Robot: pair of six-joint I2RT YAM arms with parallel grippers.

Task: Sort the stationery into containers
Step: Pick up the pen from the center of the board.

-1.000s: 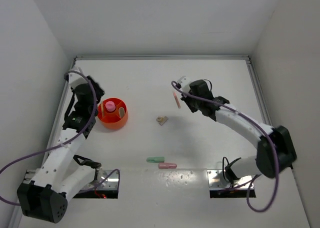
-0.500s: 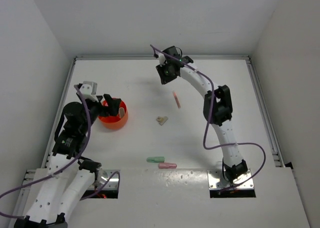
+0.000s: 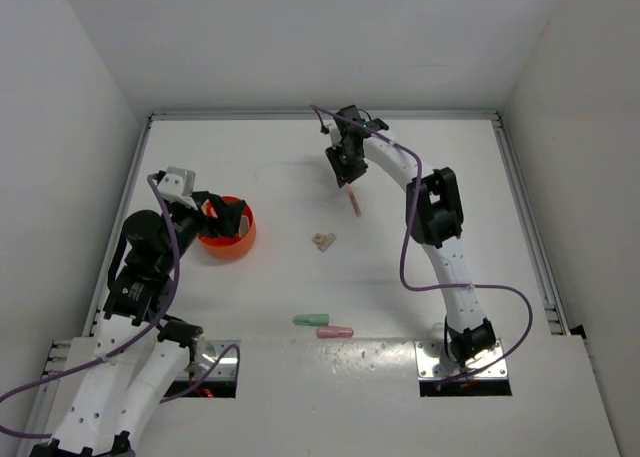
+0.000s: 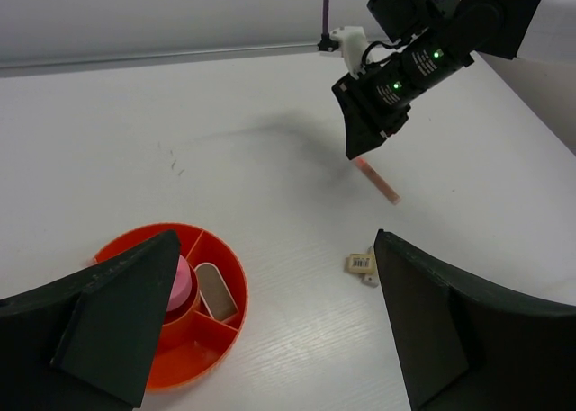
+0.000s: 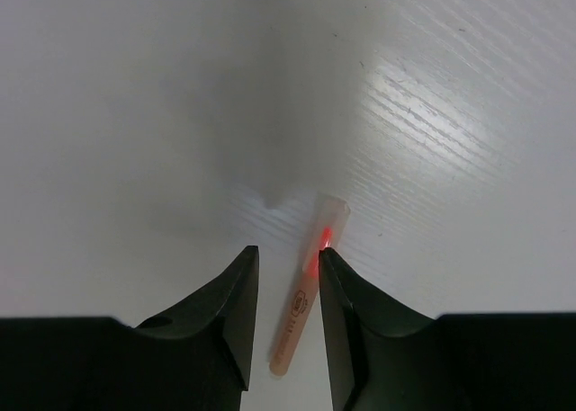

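The orange tub [image 3: 238, 245] stands at the left and holds a pink-capped tube [image 4: 180, 283] in its centre and a pale piece [image 4: 216, 290] in one compartment. My left gripper [image 3: 222, 213] hovers over the tub, open wide and empty [image 4: 276, 236]. My right gripper [image 3: 347, 180] is at the far middle, open narrowly, its jaws straddling the far end of a thin pink stick [image 5: 304, 319] that lies on the table [image 3: 354, 203]. A beige block [image 3: 323, 240] lies mid-table. A green bar [image 3: 311, 319] and a pink bar [image 3: 335, 331] lie near the front.
White walls close the table on three sides, with a metal rail [image 3: 320, 116] along the far edge. The arm base plates [image 3: 460, 362] sit at the near edge. A purple cable [image 3: 405, 267] hangs along the right arm.
My right gripper has moved from the far edge down over the pink stick's far end. My left gripper has shifted slightly by the tub. The items on the table lie unchanged.
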